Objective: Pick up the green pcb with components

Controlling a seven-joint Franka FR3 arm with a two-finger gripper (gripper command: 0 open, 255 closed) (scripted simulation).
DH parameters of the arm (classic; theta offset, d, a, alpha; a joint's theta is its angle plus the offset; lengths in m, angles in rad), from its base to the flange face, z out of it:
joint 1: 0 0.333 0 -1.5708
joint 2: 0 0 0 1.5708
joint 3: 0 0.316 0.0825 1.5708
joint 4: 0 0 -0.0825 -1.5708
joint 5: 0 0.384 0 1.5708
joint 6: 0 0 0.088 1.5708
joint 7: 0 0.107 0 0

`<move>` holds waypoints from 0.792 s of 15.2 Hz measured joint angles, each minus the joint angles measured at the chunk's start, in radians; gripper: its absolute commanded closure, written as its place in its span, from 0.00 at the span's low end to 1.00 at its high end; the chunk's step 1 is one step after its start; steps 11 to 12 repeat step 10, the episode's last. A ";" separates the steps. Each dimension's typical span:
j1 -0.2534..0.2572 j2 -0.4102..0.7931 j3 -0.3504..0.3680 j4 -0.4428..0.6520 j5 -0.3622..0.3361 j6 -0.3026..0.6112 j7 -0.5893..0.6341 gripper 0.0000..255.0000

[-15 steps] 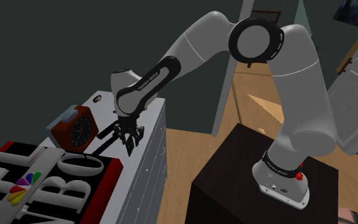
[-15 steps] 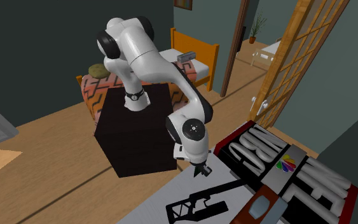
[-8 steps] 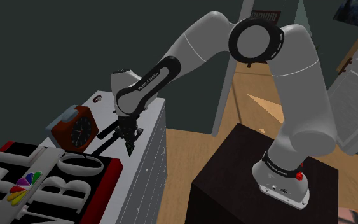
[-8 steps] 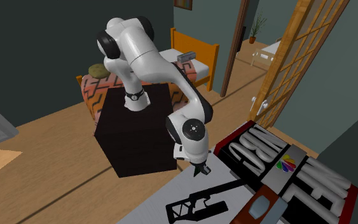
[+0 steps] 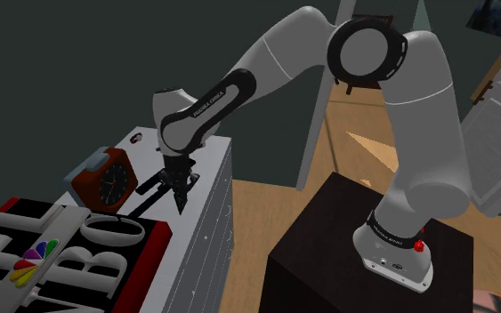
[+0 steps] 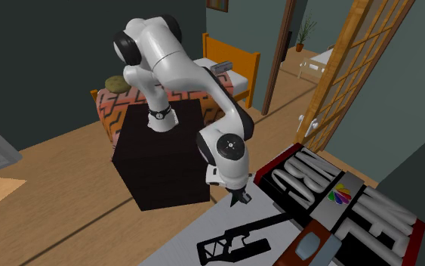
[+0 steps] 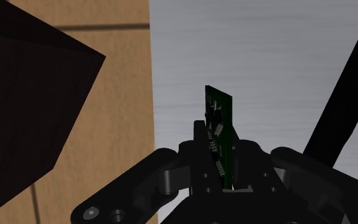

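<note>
Green PCB with small components [image 7: 220, 135] stood edge-on between the two black fingers [image 7: 254, 159], which were clamped on its lower part from both sides. Its upper end stuck out beyond the fingertips, with rows of tiny pale parts showing on one face. Behind the board in the wrist view lay the pale grey tabletop [image 7: 266, 57], and beside that the brown wooden floor [image 7: 126, 95] and a corner of the dark box-shaped stand [image 7: 25, 95].

In the shoulder view the fingers [image 5: 176, 184] pointed down over the near edge of the tabletop [image 5: 211, 200], close to it; whether the board touched the surface could not be told. Just beside them lay a thin black open frame [image 5: 150, 189], and past it stood a red alarm clock with a black dial [image 5: 104, 180]. A large red and black box with white letters and a coloured peacock logo [image 5: 57, 253] sat nearer the camera.

In the second exterior view the fingers [image 6: 241, 198] hung behind the frame [image 6: 237, 236], to the left of the lettered box [image 6: 339, 198].
</note>
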 measured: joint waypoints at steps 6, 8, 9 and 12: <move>-0.008 -0.050 0.009 0.010 0.012 -0.058 0.002 1.00; -0.011 -0.065 0.012 0.016 0.015 -0.079 0.003 1.00; -0.011 -0.074 0.014 0.015 0.017 -0.087 0.004 1.00; -0.013 -0.079 0.015 0.017 0.018 -0.093 0.004 1.00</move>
